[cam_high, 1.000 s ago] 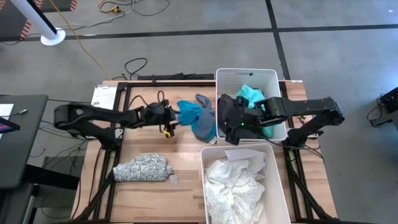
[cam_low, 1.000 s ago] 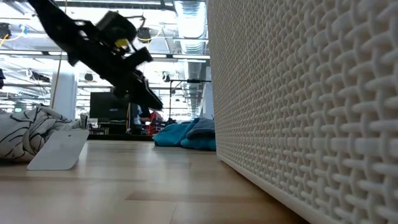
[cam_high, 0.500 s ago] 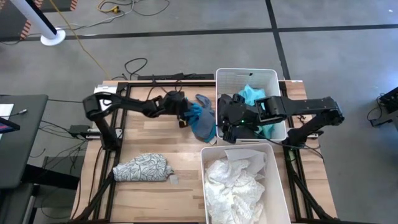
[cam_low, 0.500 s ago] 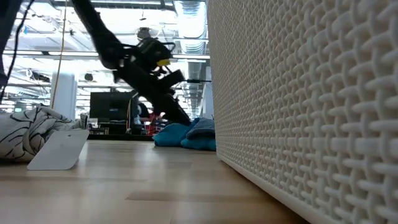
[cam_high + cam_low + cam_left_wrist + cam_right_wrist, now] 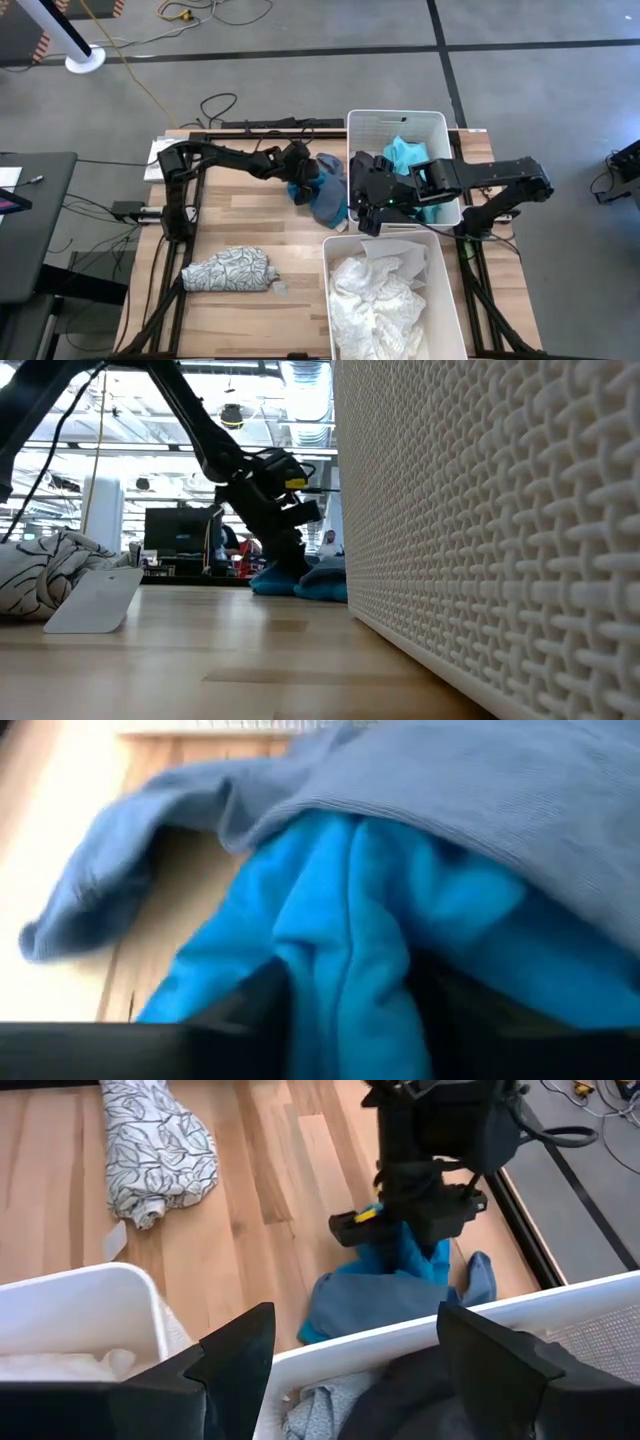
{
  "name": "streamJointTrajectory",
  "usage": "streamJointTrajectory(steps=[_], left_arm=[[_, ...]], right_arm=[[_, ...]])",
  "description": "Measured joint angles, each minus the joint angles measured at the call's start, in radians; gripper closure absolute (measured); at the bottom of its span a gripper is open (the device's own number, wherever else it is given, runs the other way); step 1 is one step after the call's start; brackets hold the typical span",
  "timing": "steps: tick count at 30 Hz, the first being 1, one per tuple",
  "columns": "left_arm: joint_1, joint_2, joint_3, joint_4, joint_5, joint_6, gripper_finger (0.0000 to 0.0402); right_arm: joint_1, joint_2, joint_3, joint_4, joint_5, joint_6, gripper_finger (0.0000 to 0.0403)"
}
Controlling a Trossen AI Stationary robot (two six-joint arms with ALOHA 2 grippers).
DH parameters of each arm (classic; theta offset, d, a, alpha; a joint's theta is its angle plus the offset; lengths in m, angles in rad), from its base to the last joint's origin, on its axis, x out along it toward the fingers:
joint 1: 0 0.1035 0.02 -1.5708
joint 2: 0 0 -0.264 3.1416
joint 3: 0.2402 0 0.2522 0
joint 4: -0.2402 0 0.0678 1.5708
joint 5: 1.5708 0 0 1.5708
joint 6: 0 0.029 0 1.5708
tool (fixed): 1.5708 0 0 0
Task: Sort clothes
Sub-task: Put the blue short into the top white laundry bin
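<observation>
On the left of the tabletop [image 5: 230, 235] the leaf-print cloth [image 5: 230, 270] lay bundled, well apart from both arms; being loose and light, it would need a pinch on a raised fold. Farther right, the left claw [image 5: 298, 184] pressed down into the bright blue cloth [image 5: 340, 920], its fingers [image 5: 270, 1005] straddling a ridge of the fabric, though I could not tell whether they had closed on it. That cloth lay under a grey-blue cloth [image 5: 328, 188], just beside the far bin [image 5: 395, 118]. Both looked soft and limp, so a lift would likely let them stretch and sag, and the upper one might drag along; a bunched ridge was the best hold. The right claw [image 5: 350, 1360] hung open above the far bin's left wall, over a teal cloth [image 5: 408, 155] and dark pieces. The near bin [image 5: 440, 290] held white cloth [image 5: 375, 300].
</observation>
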Motion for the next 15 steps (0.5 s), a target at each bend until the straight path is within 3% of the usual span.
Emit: streamJointTrajectory(steps=[4,5,11,15], left_arm=[[-0.001,-0.054,-0.002,-0.123,-0.014,0.028,0.0362],[-0.001,-0.073,-0.002,-0.162,-0.025,0.036,0.0377],[-0.026,-0.263,-0.005,-0.427,-0.227,0.093,0.0381],[-0.094,-0.461,-0.005,-0.546,-0.45,0.104,0.0382]], right_arm=[[0.015,0.0,0.0,0.002,0.0,0.0,0.011],[0.019,0.0,0.0,0.003,0.0,0.0,0.011],[0.039,0.0,0.0,0.041,0.0,-0.007,0.011],[0.053,0.0,0.0,0.054,0.0,-0.011,0.011]])
